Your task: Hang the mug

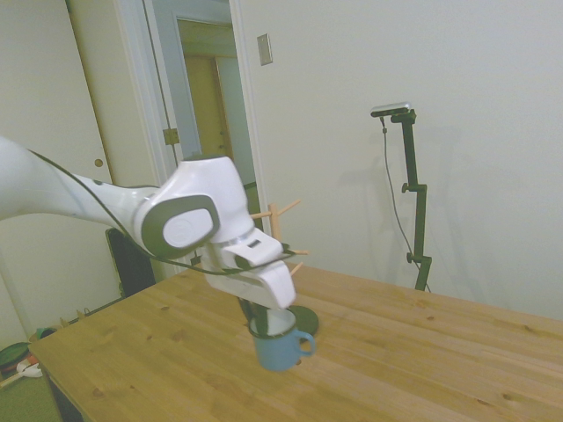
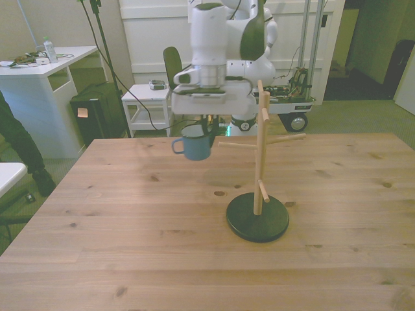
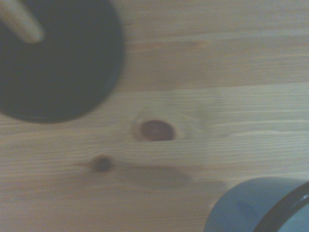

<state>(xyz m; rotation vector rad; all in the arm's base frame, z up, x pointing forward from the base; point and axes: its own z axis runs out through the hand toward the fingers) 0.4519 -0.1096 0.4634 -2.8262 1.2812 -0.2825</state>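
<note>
The small blue mug (image 2: 194, 148) hangs in the air above the wooden table (image 2: 130, 246), upright, its loop handle toward the front view's left. My gripper (image 2: 202, 133) is shut on its rim from above. The side view shows the mug (image 1: 280, 349) a little above the tabletop, under the gripper (image 1: 266, 327). A wooden mug tree (image 2: 259, 155) with several angled pegs and a dark round base (image 2: 257, 219) stands just to the front view's right of the mug. In the wrist view, part of the mug (image 3: 248, 208) and part of the base (image 3: 58, 63) show over the wood.
The mug tree's pegs (image 1: 280, 211) stick out behind the arm in the side view. A person's dark-clothed limb (image 2: 16, 142) shows at the front view's left edge, off the table. A white desk (image 2: 39, 61) and a small white cart (image 2: 148, 97) stand beyond the table.
</note>
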